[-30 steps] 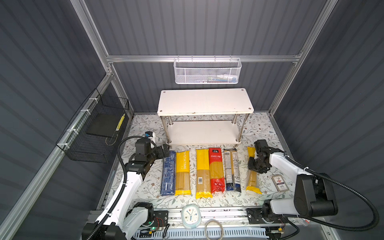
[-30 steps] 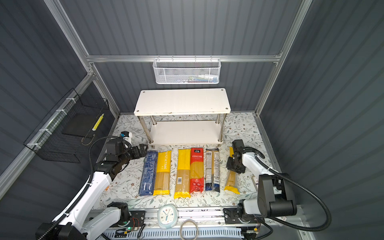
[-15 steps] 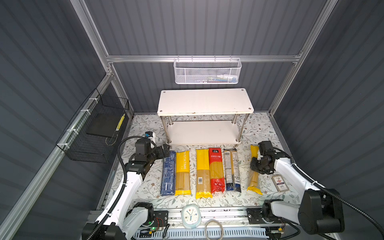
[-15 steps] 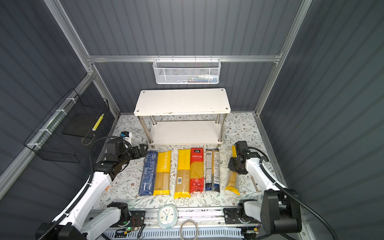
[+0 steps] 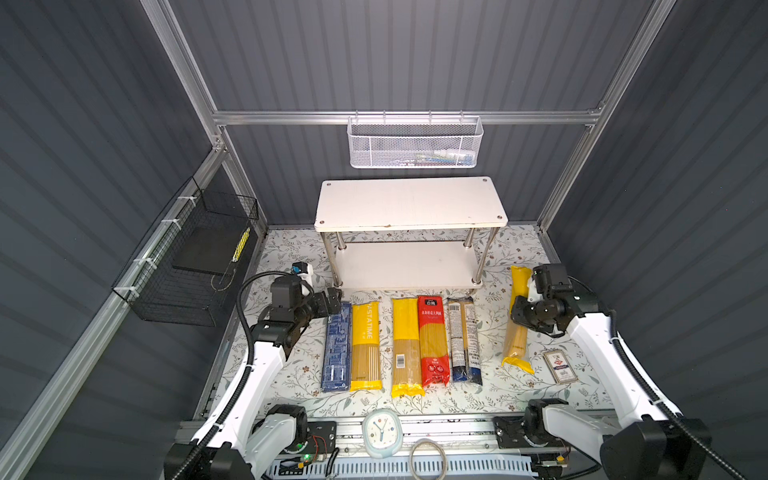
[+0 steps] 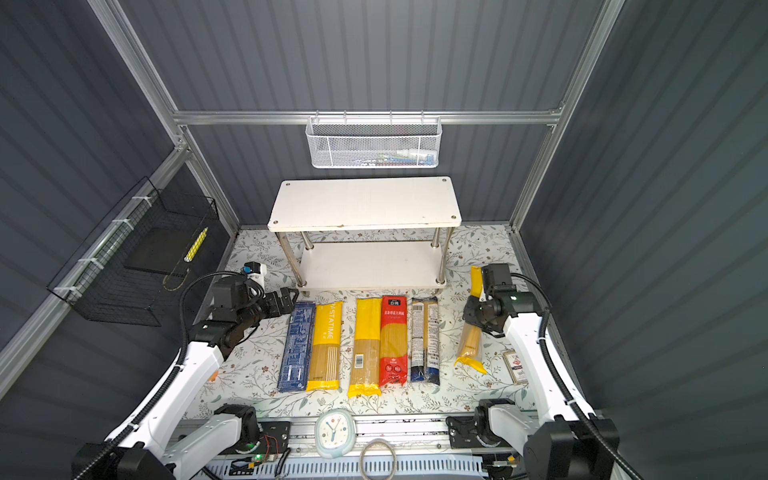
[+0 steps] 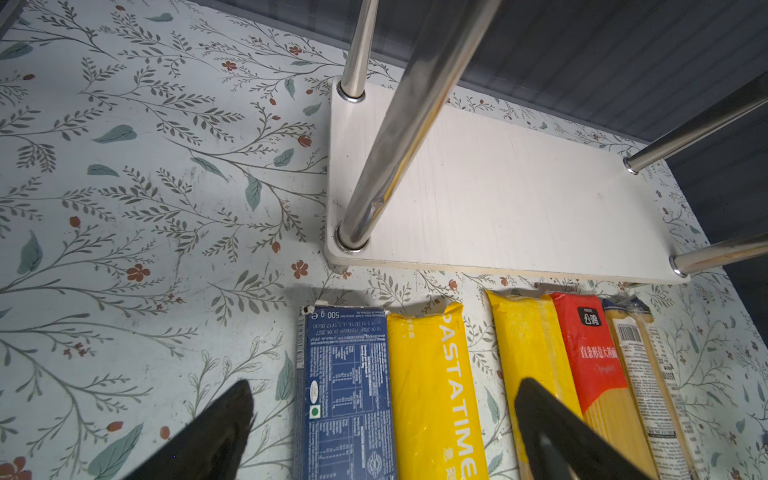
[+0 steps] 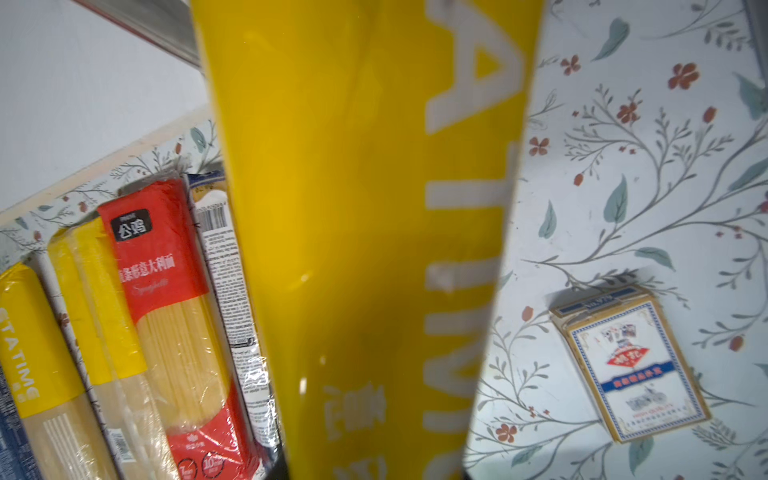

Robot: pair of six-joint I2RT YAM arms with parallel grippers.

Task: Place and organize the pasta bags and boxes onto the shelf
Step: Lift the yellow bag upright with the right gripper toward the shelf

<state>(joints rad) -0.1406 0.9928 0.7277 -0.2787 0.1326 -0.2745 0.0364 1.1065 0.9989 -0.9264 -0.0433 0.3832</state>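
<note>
From my station the biggest thing in both top views is the floral table cover (image 5: 286, 249), and at its back stands the white two-tier shelf (image 5: 409, 203), both boards bare. In front of the shelf's lower board a row lies flat on the cover, long sides running away from me. From the left it is the dark-blue carton (image 5: 336, 349), a yellow PASTATIME bag (image 5: 365, 345) touching it, then a plain yellow bag (image 5: 405, 345) after a small gap. The red bag (image 5: 432, 340) sits against that one, with the clear bag (image 5: 463, 336) beside it. Well apart to the right is the third yellow bag (image 5: 515, 336). My right gripper (image 5: 524, 309) is clamped across it above the middle, and in the right wrist view the bag fills the centre of the picture (image 8: 365, 232). Its near end is raised off the cover too, though I cannot tell how far the other end is raised. My left gripper (image 5: 332, 301) sits just beside the far end of the carton. In the left wrist view its jaws are spread wide (image 7: 384, 386) and grasp nothing, with the carton end and the PASTATIME bag showing between them. A small card deck (image 5: 560, 365) lies on the cover to the right of the gripped bag.
</note>
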